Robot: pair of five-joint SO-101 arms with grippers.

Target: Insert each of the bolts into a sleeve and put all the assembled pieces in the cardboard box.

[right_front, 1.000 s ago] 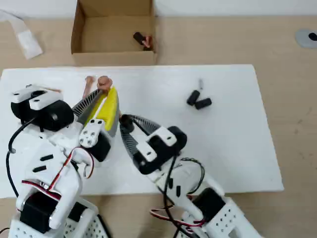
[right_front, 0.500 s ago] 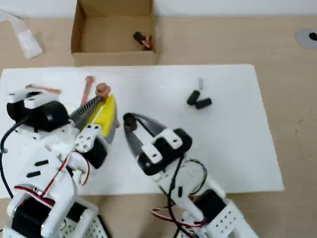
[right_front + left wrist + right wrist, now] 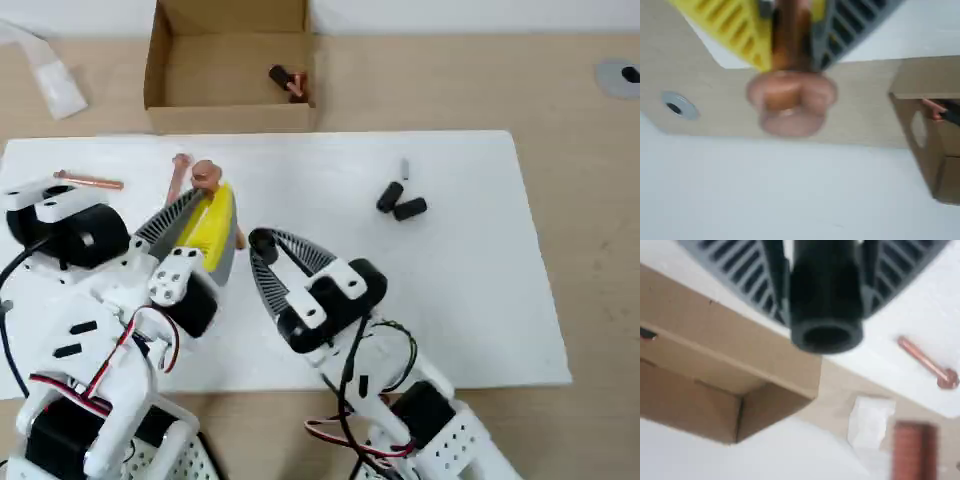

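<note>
Copper-coloured metal bolt [image 3: 791, 100] clamped by its shank between the yellow and grey jaws of left gripper [image 3: 207, 195], head poking out toward the box side. Short black cylindrical sleeve [image 3: 826, 300] pinched in right gripper [image 3: 263, 243], open bore facing out. Over the last second the left arm swung back a little, uncovering a loose copper bolt [image 3: 88, 180] on the white board [image 3: 480, 300]. Right gripper eased away slightly, so held bolt and sleeve sit near but apart and not lined up. Insertion not started, probably re-aligning. Second loose bolt [image 3: 179, 172] just beside the held one. Spare black sleeves [image 3: 410, 209], two, close together to the side. Brown cardboard box [image 3: 155, 70] beyond holds one assembled piece [image 3: 288, 80]
</note>
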